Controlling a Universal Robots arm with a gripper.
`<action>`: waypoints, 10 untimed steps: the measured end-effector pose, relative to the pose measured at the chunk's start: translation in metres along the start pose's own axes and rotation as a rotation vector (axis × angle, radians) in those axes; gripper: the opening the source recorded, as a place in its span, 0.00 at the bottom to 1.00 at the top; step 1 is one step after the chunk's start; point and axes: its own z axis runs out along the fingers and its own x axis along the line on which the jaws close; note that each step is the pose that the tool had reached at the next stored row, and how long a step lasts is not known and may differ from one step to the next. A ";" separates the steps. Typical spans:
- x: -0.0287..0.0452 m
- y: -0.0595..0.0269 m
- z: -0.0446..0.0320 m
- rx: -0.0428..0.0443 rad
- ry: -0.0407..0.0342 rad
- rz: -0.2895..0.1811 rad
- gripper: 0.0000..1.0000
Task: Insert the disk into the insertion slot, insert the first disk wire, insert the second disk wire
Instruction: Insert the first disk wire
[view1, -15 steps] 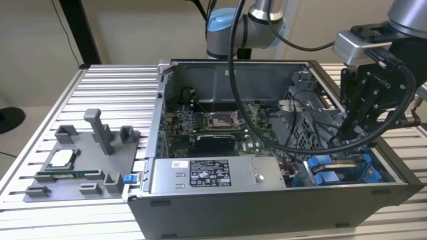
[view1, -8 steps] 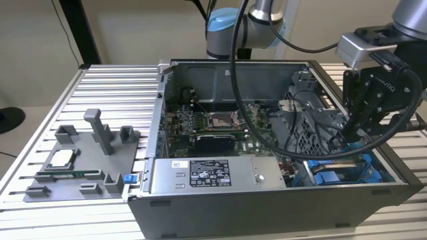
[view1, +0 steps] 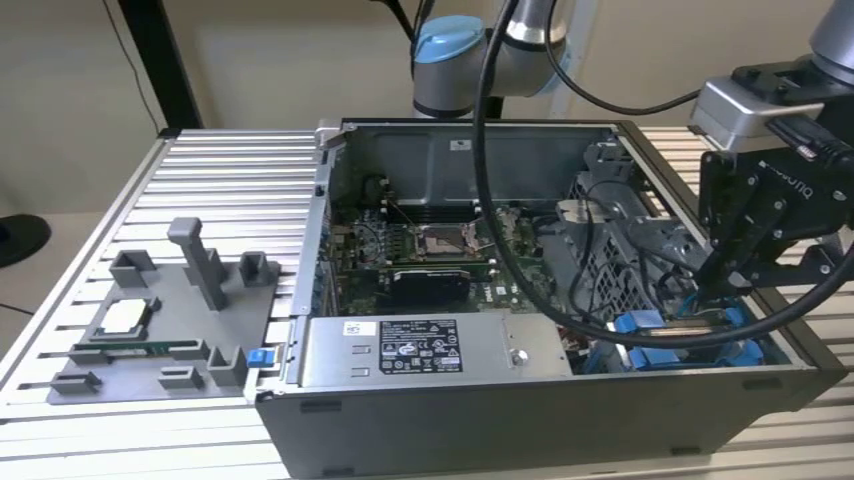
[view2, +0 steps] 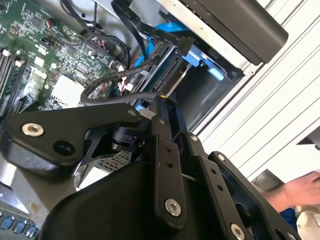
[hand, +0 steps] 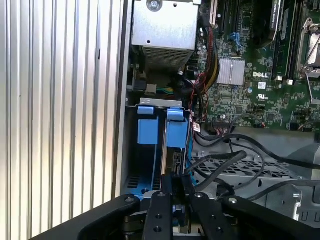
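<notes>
The disk (hand: 176, 150) stands on edge in its bright blue frame, partly down in the insertion slot (hand: 148, 131), a grey metal bay with blue rails at the case's front corner on the exterior view's right. My gripper (hand: 175, 181) is shut on the end of a black cable, its black fingers (view2: 161, 107) pressed close together. From outside, the gripper (view1: 718, 292) reaches down into the case over the blue frame (view1: 657, 330). Black cables (hand: 227, 160) and a blue cable (view2: 167, 27) hang loose beside the bay.
A grey labelled power-supply box (view1: 400, 350) lies along the case's front wall, the motherboard (view1: 427, 250) behind it. A grey fixture tray (view1: 160, 330) sits on the slatted table at the exterior view's left. A person's hand (view2: 300, 192) rests beyond the case.
</notes>
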 end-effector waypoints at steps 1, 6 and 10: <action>0.0000 0.0000 0.0000 0.0000 -0.0001 0.000 0.00; 0.0002 0.0000 0.0011 -0.0003 -0.0020 0.011 0.00; 0.0002 -0.0014 0.0029 -0.0068 -0.0060 0.023 0.00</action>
